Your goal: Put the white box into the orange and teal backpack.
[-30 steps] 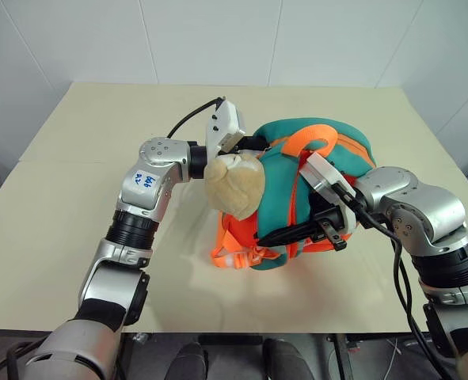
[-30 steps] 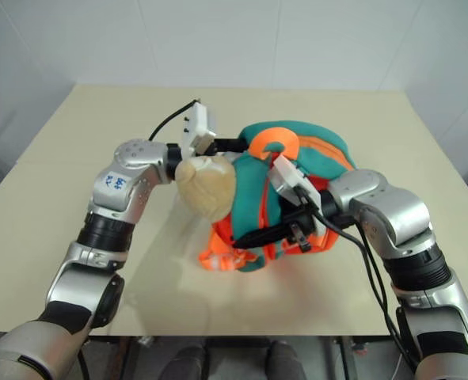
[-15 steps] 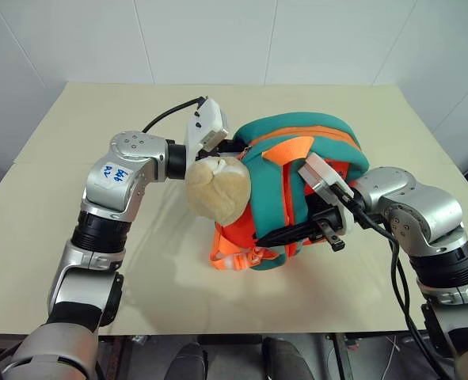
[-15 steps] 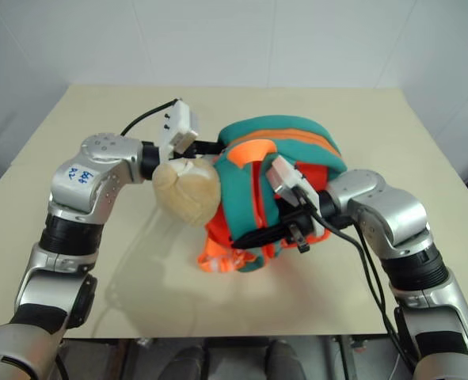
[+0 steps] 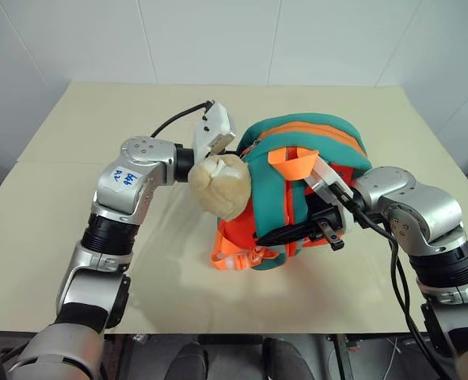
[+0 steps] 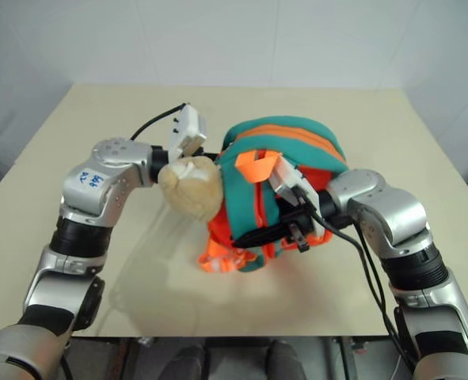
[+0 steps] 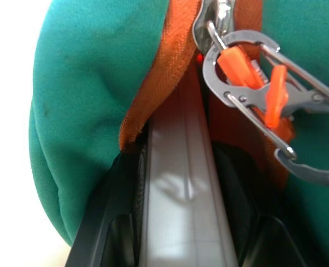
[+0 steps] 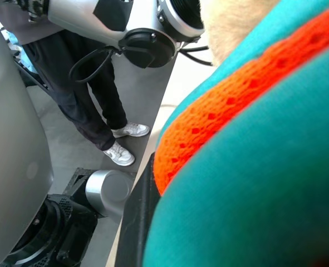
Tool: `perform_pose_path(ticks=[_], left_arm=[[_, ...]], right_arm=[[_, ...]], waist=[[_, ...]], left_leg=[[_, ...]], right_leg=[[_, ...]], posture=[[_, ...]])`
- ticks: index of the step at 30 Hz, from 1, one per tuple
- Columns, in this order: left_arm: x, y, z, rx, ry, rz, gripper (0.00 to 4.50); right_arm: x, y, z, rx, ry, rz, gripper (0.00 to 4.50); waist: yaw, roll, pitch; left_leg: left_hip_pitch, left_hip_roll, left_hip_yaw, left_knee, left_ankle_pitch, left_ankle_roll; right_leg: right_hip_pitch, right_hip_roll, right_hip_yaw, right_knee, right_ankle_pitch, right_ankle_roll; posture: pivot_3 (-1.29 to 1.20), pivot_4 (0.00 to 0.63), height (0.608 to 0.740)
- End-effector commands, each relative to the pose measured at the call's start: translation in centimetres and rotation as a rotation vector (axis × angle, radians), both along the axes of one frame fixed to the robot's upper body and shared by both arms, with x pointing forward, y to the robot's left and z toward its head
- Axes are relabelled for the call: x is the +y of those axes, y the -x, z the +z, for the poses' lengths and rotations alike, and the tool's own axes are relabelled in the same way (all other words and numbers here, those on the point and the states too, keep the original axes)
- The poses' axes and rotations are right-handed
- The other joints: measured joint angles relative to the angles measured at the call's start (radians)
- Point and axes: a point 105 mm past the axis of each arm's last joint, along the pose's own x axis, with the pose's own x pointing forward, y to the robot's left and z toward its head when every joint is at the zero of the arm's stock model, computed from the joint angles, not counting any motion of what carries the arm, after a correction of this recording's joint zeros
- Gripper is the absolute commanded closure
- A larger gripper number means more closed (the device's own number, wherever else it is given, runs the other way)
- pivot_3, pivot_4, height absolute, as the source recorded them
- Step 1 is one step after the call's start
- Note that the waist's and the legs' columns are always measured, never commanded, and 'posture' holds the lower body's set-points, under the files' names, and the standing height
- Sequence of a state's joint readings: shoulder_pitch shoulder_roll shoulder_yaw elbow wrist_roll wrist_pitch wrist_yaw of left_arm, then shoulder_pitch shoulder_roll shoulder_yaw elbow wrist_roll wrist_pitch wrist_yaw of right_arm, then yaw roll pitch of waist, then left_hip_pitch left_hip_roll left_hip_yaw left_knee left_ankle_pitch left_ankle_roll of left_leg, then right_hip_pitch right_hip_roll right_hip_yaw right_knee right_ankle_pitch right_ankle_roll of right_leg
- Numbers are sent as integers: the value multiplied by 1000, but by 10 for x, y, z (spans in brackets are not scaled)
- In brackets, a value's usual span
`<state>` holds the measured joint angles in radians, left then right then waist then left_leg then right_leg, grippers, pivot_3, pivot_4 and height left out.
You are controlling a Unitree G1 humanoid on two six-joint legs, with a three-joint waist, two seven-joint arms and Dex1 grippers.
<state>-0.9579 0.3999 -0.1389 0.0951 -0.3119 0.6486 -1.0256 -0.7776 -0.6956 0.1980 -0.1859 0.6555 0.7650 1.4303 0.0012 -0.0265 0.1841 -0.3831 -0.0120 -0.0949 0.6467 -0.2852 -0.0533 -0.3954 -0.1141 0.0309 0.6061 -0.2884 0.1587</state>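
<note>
One backpack (image 5: 305, 190) sits mid-tabletop (image 5: 75, 237), nearer the front edge, with one tan plush toy (image 5: 219, 184) on its left side. Left wrist view adds what the head views lack: the white box (image 7: 183, 183) edge-on between the left gripper's (image 7: 183, 233) two black fingers (image 7: 106, 217), its far end going under the orange rim beside one metal carabiner (image 7: 253, 92). Right gripper (image 5: 269, 236) pinches an orange-teal strap at the front. The toy partly hides the left gripper from above. Right wrist view catches one person's legs (image 8: 92, 100) beyond the table.
</note>
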Motion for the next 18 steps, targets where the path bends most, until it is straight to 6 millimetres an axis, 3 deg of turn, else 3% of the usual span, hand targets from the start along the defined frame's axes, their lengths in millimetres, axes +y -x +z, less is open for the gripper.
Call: perform_pose_path(ticks=[1,8,18], left_arm=[[-17,-6,-8,21,18,-1,3076],[-32,-24,18,-50,158,44,3094],[-51,-29,-27,-75,79,43,3096]], right_arm=[[4,3,8,-31,-15,31,3943],[5,3,9,-30,-16,31,3943],[6,3,9,-28,-21,33,3943]], waist=[[2,0,0],[17,0,0],[26,0,0]], left_leg=[[0,0,0,0,0,0],[0,-1,0,1,0,0],[-1,-2,0,2,1,-2]], right_leg=[[0,0,0,0,0,0],[1,-1,0,-2,0,0],[1,-1,0,-3,0,1]], posture=[[0,150,740],[0,150,740],[0,150,740]])
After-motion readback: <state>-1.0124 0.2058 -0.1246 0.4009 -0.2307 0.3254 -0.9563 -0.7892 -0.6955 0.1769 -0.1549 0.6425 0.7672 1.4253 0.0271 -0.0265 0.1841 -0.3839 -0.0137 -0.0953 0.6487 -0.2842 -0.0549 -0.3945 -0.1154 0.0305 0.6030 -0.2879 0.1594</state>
